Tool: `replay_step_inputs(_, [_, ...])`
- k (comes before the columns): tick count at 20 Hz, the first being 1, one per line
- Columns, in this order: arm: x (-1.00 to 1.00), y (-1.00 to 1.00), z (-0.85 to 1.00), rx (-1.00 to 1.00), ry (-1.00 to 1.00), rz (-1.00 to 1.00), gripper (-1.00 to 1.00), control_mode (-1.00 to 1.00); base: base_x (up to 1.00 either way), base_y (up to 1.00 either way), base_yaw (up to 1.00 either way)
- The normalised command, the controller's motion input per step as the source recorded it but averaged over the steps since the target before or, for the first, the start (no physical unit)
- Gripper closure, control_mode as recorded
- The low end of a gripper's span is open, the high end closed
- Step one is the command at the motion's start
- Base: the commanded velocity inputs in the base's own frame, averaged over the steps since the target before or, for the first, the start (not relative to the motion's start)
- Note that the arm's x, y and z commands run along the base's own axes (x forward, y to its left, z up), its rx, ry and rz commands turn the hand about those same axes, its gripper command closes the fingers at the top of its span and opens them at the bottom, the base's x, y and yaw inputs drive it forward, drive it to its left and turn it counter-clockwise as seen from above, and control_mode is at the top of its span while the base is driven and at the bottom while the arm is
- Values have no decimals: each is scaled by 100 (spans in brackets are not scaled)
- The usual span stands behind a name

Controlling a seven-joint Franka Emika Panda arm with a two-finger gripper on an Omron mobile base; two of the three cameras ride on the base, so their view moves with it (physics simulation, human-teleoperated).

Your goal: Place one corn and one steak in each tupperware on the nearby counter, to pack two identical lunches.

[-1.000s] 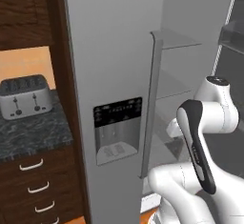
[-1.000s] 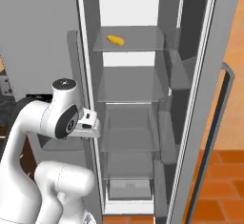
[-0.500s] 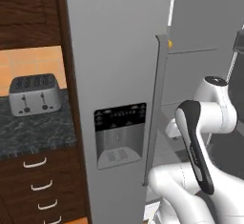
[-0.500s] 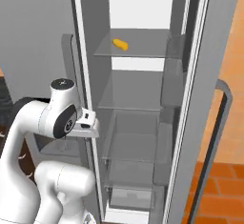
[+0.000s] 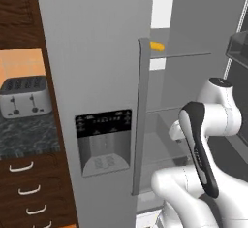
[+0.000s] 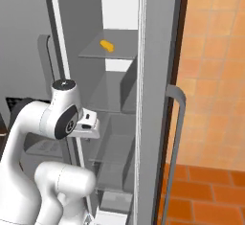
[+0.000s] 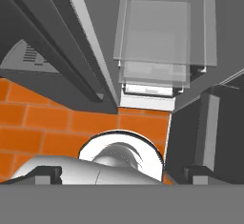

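Note:
One yellow corn (image 5: 156, 46) lies on an upper glass shelf inside the open fridge, high and toward the back (image 6: 106, 45). My gripper (image 7: 123, 173) is open with nothing between its fingertips (image 7: 45, 173), which stand far apart. It points down at the fridge's lower shelves and the orange floor. My hand (image 6: 88, 123) hangs at mid-height in front of the fridge opening, well below the corn. The black counter (image 5: 24, 135) is at the left. The steak and the tupperware are out of view.
A silver toaster (image 5: 24, 96) stands on the counter above drawers with curved handles (image 5: 22, 166). The closed fridge door with its dispenser (image 5: 102, 142) and long handle (image 5: 140, 115) is on the left. The open door's handle (image 6: 174, 142) juts out on the right, before orange tiles (image 6: 210, 190).
The whole picture has shifted in both base views, so the base has moved. The corn has come into the left base view. My arm holds the same pose and the gripper stays open.

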Motion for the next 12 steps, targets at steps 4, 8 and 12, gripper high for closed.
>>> replay_step_inputs(4, [0,0,0,0,0,0,-100,100,30,-21,10])
replay_step_inputs(8, [0,0,0,0,0,0,-100,100,44,-2,2])
replay_step_inputs(12, [0,0,0,0,0,0,-100,100,0,0,0])
